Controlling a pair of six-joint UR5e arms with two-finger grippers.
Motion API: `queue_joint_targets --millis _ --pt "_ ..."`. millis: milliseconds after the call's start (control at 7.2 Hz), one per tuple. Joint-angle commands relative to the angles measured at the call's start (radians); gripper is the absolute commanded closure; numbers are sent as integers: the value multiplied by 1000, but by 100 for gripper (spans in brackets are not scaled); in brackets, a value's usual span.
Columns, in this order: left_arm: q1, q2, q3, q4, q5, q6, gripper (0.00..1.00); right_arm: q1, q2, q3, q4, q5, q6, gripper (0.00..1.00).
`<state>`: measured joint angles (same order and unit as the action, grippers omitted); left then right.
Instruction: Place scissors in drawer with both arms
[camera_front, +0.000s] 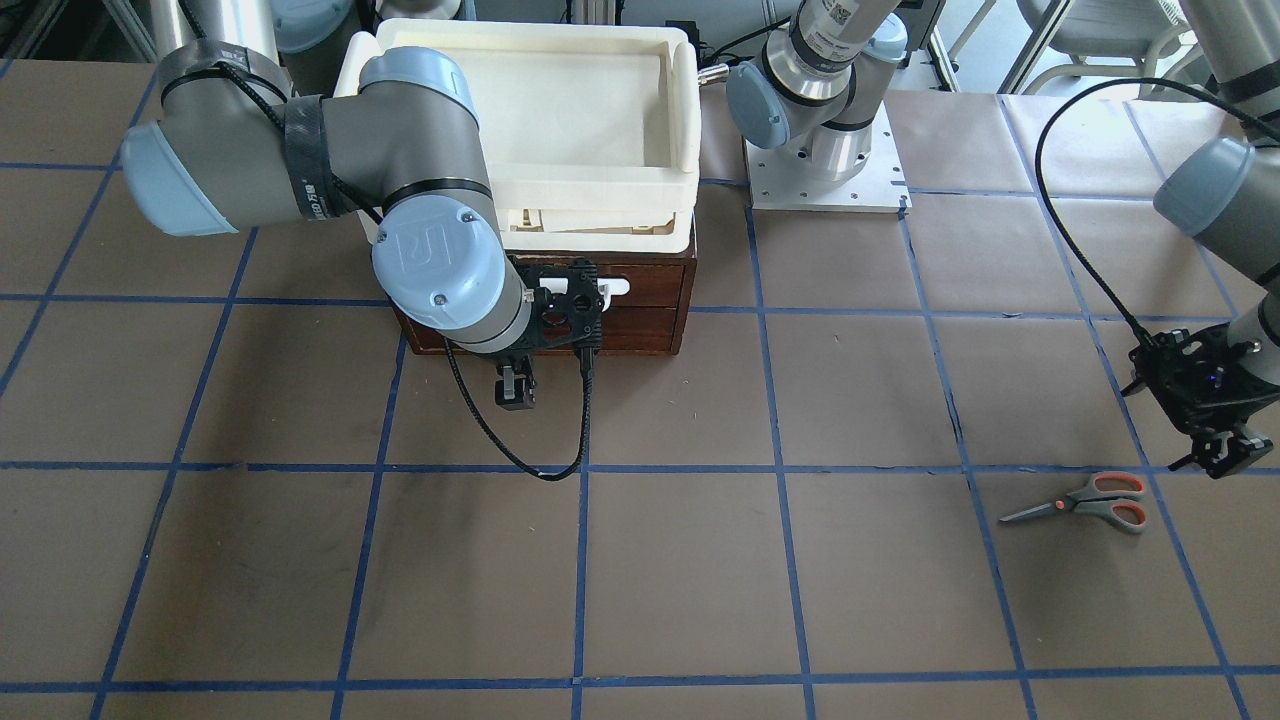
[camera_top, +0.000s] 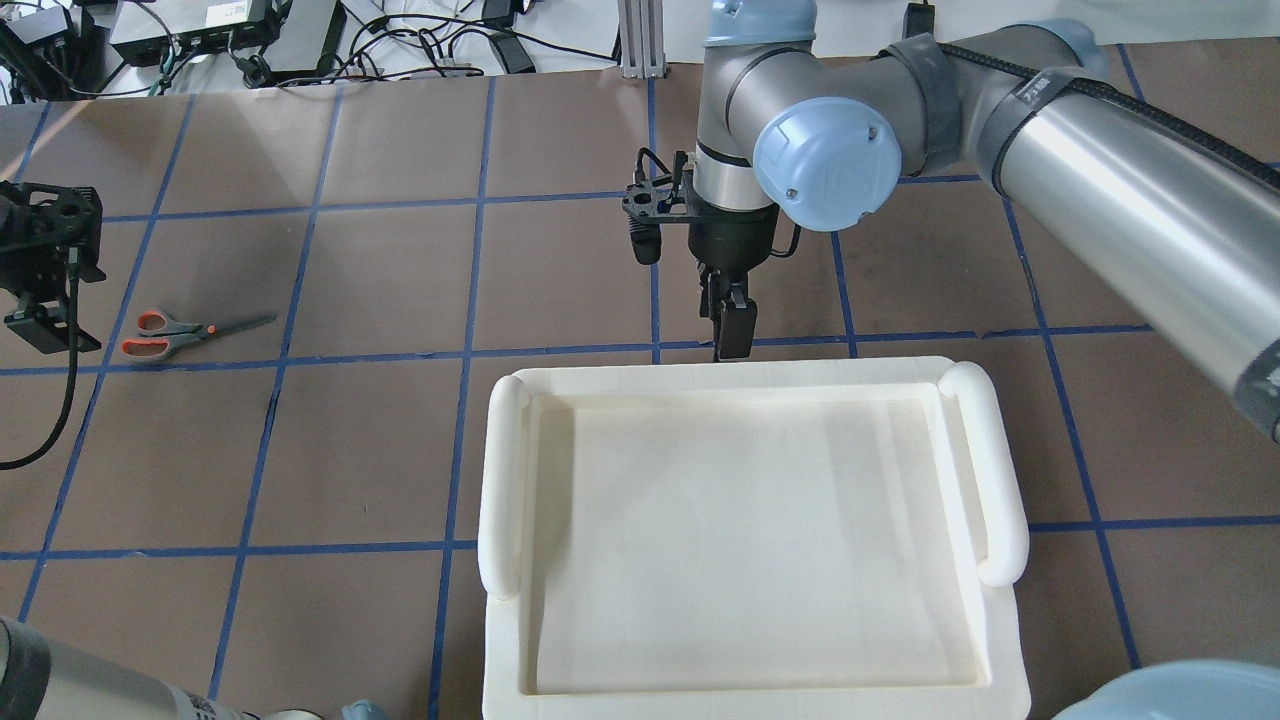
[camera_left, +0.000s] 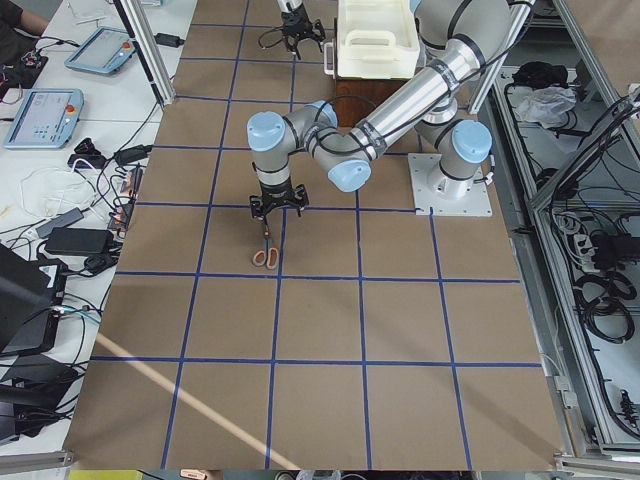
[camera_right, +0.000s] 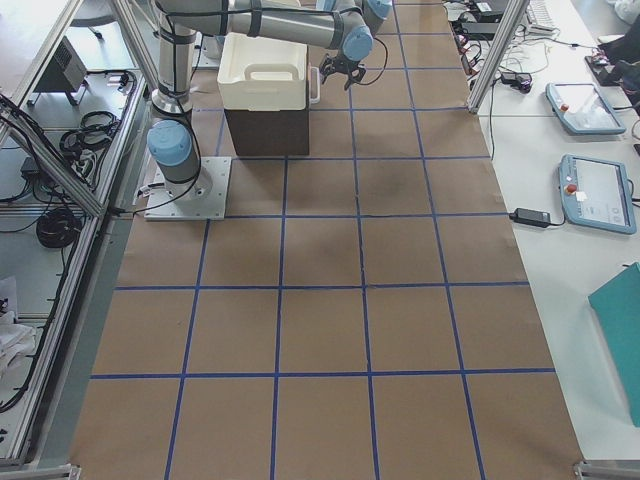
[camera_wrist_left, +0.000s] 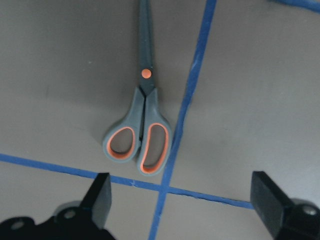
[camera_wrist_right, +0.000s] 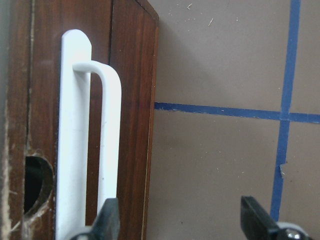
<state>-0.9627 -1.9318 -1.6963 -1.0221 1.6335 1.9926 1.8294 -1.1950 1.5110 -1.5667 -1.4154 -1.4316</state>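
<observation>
The scissors (camera_front: 1085, 503) lie flat and closed on the brown table, grey handles with orange-red loops; they also show in the overhead view (camera_top: 180, 328). My left gripper (camera_front: 1215, 450) is open and hovers just beside the handles. In the left wrist view the scissors (camera_wrist_left: 142, 125) lie ahead of the open fingers (camera_wrist_left: 100, 200), handles toward me. The dark-brown drawer (camera_front: 640, 300) is closed, with its white bar handle (camera_wrist_right: 107, 150). My right gripper (camera_front: 515, 385) is open in front of the drawer, its left finger (camera_wrist_right: 110, 220) level with the handle and holding nothing.
A cream-white plastic tray (camera_front: 680, 110) sits on top of the drawer chest and hides it from overhead (camera_top: 500, 480). The left arm's base plate (camera_front: 825, 180) stands beside the chest. Blue tape lines grid the table. Monitors and cables lie beyond the table edges.
</observation>
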Motion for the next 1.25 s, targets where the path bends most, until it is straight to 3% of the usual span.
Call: queue_joint_targets --millis 0,139,694,833,972,1111 --pt "7 -102 7 98 -62 106 0 4 6 2 5 -10 -32 29" --pt "7 -133 9 158 -76 107 0 4 0 0 11 -10 -29 30" --pt "6 -170 -6 133 -69 152 0 8 -12 -9 56 4 43 29" --pt "6 -176 -6 132 -76 152 2 8 -32 -9 92 4 65 29" --pt "6 -190 -8 132 -76 153 11 8 -31 4 93 7 66 29" --pt "6 -202 -2 140 -75 161 11 8 -28 23 82 0 53 29"
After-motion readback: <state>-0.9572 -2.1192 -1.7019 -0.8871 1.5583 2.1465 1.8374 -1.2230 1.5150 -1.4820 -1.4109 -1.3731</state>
